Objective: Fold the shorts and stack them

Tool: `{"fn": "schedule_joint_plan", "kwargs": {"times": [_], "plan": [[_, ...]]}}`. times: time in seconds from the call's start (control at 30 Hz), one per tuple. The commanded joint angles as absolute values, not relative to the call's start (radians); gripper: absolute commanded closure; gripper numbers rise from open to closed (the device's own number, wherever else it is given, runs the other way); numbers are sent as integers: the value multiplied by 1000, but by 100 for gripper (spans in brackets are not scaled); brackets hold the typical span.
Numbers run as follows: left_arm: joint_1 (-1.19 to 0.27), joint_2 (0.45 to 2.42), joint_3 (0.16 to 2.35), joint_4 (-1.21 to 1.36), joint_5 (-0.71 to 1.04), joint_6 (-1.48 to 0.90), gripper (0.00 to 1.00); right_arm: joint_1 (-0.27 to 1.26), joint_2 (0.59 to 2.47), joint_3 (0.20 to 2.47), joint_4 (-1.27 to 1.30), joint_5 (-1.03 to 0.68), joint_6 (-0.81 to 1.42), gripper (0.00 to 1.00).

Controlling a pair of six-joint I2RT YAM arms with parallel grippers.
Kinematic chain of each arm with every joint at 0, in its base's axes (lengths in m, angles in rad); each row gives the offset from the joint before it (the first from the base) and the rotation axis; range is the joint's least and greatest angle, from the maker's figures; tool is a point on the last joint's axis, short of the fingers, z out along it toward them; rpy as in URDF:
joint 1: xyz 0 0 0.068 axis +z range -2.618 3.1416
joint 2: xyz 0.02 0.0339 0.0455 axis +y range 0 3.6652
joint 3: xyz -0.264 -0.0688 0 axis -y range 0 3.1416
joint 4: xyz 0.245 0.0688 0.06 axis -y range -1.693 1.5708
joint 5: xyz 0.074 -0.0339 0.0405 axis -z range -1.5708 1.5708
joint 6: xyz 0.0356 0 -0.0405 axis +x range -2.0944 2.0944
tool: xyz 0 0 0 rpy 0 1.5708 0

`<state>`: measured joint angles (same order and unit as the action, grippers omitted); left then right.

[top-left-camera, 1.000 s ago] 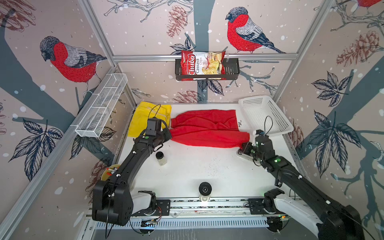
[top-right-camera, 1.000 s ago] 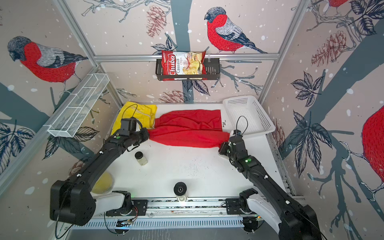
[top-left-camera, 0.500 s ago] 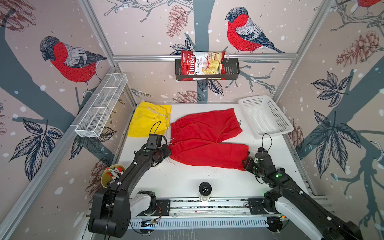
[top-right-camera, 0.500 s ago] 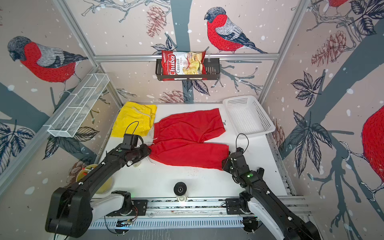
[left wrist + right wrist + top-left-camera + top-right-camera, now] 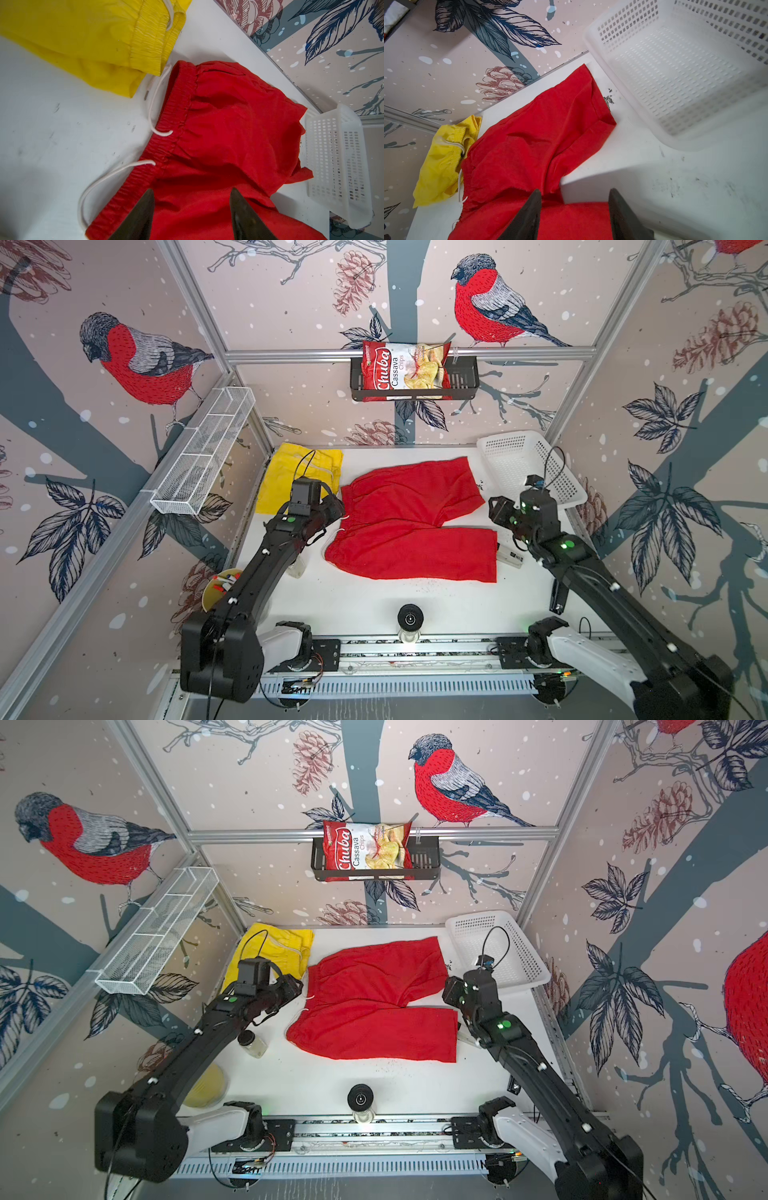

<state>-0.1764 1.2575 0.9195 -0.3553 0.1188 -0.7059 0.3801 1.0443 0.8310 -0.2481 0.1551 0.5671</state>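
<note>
Now the red shorts (image 5: pixel 411 526) lie unfolded on the counter (image 5: pixel 353 597), left claw (image 5: pixel 192 192) over their waistband (image 5: pixel 174 116), right claw (image 5: pixel 574 192) by their hems (image 5: pixel 601 106), both agape and empty. Next, I judge: grip, fold leg onto leg, then stack with the yellow shorts (image 5: pixel 278 481) beyond.

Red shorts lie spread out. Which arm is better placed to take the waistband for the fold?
Left. The left gripper hangs, jaws open, over the waistband of the red shorts; the right gripper is at the leg end, beside the basket.
</note>
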Motion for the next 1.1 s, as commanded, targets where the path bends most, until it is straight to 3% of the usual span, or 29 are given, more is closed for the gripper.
{"fn": "schedule_joint_plan", "kwargs": {"times": [0.0, 0.2, 0.37, 0.87, 0.93, 1.03, 1.07], "plan": [[-194, 1343, 958, -241, 158, -710, 42, 338, 1206, 923, -190, 113, 470, 44], [-212, 1587, 1091, -181, 153, -679, 43, 235, 1575, 1096, -213, -45, 408, 48], [-211, 1762, 1214, -182, 166, -655, 46, 236, 1760, 1217, -242, -44, 373, 45], [-211, 2019, 1402, -190, 127, -651, 47, 262, 1996, 1339, -300, -9, 347, 34], [-210, 2044, 1422, -190, 114, -648, 47, 265, 2009, 1341, -296, -23, 347, 41], [-207, 2095, 1480, -220, 97, -638, 48, 271, 1983, 1316, -264, -10, 359, 83], [-206, 2113, 1499, -232, 91, -635, 49, 273, 1963, 1304, -253, 1, 361, 92]]}}
